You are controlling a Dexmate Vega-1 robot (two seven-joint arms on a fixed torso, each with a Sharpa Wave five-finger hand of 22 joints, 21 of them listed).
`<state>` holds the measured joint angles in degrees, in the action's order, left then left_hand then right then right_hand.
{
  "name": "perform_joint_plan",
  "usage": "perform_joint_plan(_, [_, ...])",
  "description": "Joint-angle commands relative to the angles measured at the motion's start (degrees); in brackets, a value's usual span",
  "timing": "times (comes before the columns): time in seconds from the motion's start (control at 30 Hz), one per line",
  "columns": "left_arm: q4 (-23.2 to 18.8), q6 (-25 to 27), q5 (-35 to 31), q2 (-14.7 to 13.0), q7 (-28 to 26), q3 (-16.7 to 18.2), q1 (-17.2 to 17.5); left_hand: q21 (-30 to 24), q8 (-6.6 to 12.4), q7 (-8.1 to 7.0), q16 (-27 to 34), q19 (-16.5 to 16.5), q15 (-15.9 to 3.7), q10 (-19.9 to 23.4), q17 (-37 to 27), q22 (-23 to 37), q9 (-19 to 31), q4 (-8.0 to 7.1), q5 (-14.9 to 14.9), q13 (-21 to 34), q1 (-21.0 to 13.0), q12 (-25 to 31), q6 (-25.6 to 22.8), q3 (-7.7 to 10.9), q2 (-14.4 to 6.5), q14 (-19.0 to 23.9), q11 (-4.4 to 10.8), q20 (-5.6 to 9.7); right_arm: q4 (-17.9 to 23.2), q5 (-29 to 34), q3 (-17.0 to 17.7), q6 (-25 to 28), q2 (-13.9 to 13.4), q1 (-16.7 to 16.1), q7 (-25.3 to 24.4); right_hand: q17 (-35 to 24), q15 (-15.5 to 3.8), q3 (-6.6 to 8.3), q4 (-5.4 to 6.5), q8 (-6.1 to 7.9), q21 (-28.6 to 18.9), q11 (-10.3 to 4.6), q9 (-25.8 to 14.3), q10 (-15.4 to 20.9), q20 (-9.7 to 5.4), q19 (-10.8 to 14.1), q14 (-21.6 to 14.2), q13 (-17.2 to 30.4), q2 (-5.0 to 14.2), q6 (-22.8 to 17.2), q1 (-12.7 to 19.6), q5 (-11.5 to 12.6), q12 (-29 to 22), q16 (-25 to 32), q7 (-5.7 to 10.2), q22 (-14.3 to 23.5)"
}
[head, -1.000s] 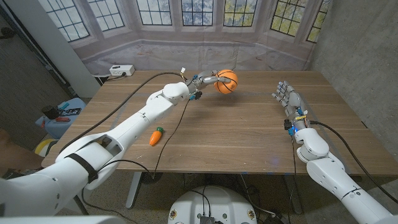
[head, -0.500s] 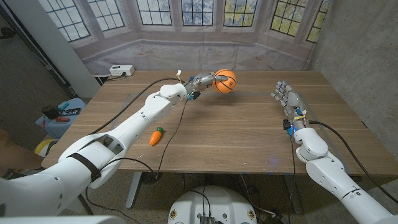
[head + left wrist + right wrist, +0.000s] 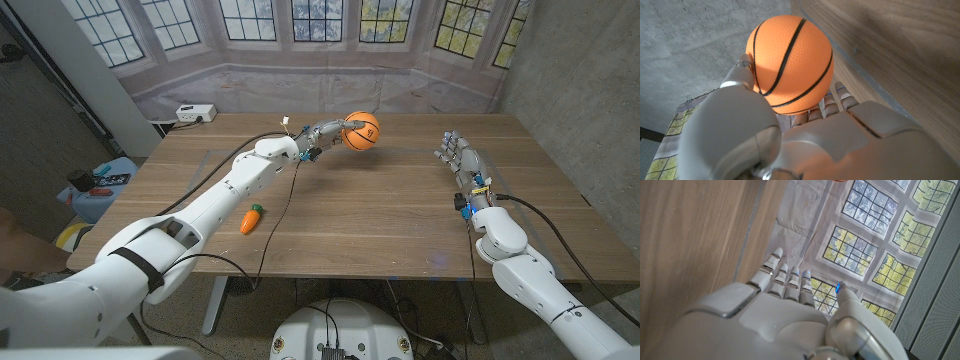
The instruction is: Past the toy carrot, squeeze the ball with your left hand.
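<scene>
Gripping the ball (image 3: 362, 131) above the table's (image 3: 400, 215) far side, beyond the toy carrot (image 3: 250, 218), the left hand (image 3: 322, 131) risks squirting it free if squeezed off-centre, while the right hand (image 3: 458, 152) waits unclenched.

Sitting at the wooden table's (image 3: 400, 215) far left corner: a white power strip (image 3: 195, 113); trailing across the left half of the top: black cables (image 3: 268, 215)
</scene>
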<state>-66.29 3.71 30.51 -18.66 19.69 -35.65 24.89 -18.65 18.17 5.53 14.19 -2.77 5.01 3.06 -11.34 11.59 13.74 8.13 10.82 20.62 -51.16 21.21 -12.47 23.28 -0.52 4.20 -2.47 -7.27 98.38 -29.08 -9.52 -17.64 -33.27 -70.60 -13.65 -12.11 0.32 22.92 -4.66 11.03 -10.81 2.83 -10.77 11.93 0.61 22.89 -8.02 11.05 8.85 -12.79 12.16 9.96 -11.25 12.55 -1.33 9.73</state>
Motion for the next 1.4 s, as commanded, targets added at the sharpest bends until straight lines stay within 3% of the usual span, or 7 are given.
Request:
perform_joint_plan(0.03, [-0.05,1.55,4.16,0.33,1.90,1.41,0.74,-0.27,-0.19,0.32,-0.21,-0.18,0.45,-0.22,-0.17,0.29,0.32,0.14,0.40,0.20,-0.02,-0.07,-0.03,-0.27,-0.96,0.10,-0.08,0.00,0.52,0.32,0.04,0.10,-0.26,-0.46,0.18,-0.26,0.28,-0.13,0.22,0.24,-0.33,0.17,-0.15,0.23,0.45,0.19,-0.26,0.33,0.03,-0.41,0.64,0.16,-0.22,0.18,-0.07,0.14])
perform_joint_plan(0.63, [2.24,4.69,14.25,1.57,7.14,5.99,2.96,-0.53,-0.58,0.70,-0.22,-0.84,0.56,-0.03,-0.33,0.33,0.48,-0.19,0.49,0.50,0.60,-0.13,0.60,-0.85,-1.33,0.17,-0.31,0.65,1.28,1.07,-0.48,0.76,-0.37,-0.07,-0.03,-0.14,0.22,-0.01,-0.08,0.19,-0.33,0.07,-0.15,0.10,0.45,0.17,-0.17,0.33,-0.04,-0.32,1.05,0.19,-0.17,0.07,-0.07,0.14])
perform_joint_plan(0.97, [4.19,5.79,17.10,2.58,9.04,7.16,3.38,-1.50,-0.63,0.46,0.63,-3.25,-0.54,1.21,-0.49,0.37,0.60,-0.18,0.60,0.81,0.81,0.22,0.42,-1.28,-1.79,2.37,0.36,1.07,2.22,1.59,-0.73,1.68,-0.63,-0.14,-0.51,-0.13,0.30,-0.02,-0.12,0.18,-0.32,0.01,-0.15,0.09,0.40,0.16,-0.18,0.33,-0.04,-0.30,1.13,0.18,-0.17,0.07,-0.13,0.14])
perform_joint_plan(1.2, [4.74,6.39,17.55,2.59,9.94,7.22,3.23,-3.18,-0.65,0.43,2.40,-7.42,-1.28,3.51,-0.53,0.37,0.76,0.19,0.66,1.24,0.71,0.88,0.03,-2.00,-1.82,7.37,0.17,0.67,2.67,1.86,-1.01,2.27,-0.77,-0.27,-0.70,-0.13,0.28,0.00,-0.13,0.22,-0.32,0.17,-0.14,0.17,0.41,0.14,-0.20,0.33,0.00,-0.40,1.18,0.18,-0.20,0.08,-0.09,0.14])
perform_joint_plan(1.4, [4.54,7.33,18.16,2.42,9.89,7.53,3.51,-3.92,-0.48,0.51,3.21,-9.13,-1.80,4.95,-0.50,0.38,0.83,0.28,0.67,1.49,0.59,1.26,-0.63,-2.34,-2.01,9.74,-0.03,0.64,2.95,1.88,-1.11,2.72,-0.93,-0.50,-0.79,-0.11,0.26,0.03,-0.19,0.24,-0.32,0.15,-0.14,0.16,0.39,0.14,-0.24,0.33,0.03,-0.46,1.29,0.18,-0.20,0.09,-0.12,0.14])
